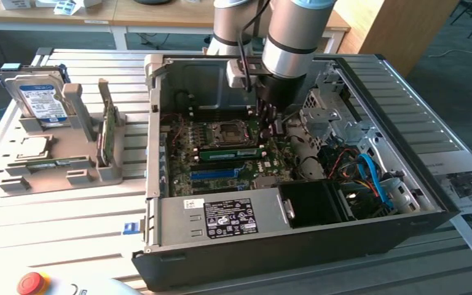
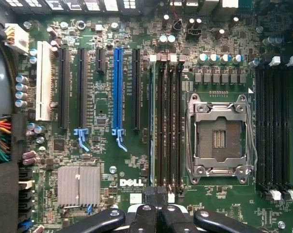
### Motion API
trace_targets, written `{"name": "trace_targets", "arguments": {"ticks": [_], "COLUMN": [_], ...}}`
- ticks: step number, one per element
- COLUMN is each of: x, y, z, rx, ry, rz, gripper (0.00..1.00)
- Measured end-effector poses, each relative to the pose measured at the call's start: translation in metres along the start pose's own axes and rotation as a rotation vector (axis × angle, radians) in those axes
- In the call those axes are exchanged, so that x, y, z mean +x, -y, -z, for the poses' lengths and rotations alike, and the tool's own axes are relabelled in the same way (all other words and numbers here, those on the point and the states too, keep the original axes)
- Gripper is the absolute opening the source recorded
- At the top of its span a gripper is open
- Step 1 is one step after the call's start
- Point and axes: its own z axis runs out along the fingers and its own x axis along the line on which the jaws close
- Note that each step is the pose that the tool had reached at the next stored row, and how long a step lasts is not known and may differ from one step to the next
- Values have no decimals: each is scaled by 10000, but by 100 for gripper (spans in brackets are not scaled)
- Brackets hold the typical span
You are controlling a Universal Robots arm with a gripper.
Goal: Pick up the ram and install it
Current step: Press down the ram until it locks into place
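The ram (image 1: 228,152) is a narrow green stick standing on edge in a memory slot of the motherboard (image 1: 219,166), between the CPU socket (image 1: 228,132) and the blue expansion slot. From the wrist view it appears as a thin pale edge (image 2: 151,126) along the outermost slot of the bank beside the socket (image 2: 218,138). My gripper (image 1: 270,126) hangs inside the open case, above the ram's end nearer the exterior view's right. Its black fingertips (image 2: 147,213) press together with nothing between them, and the gripper (image 2: 156,196) stays apart from the stick.
A grey holder tray (image 1: 23,181) at the exterior view's left carries a silver hard drive (image 1: 41,98), a wider green card on edge (image 1: 105,132) and a CPU chip (image 1: 29,146). Case walls, drive cage (image 1: 334,117), power supply (image 1: 219,218) and cables (image 1: 367,172) crowd the gripper.
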Motion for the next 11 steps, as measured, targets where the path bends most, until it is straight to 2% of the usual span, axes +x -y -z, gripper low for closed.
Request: {"name": "trace_targets", "arguments": {"ticks": [5, 11], "x": [-1, 1], "y": [0, 2], "z": [-7, -104], "rx": [0, 0], "ry": [1, 1], "rz": [-1, 0], "gripper": [11, 11]}}
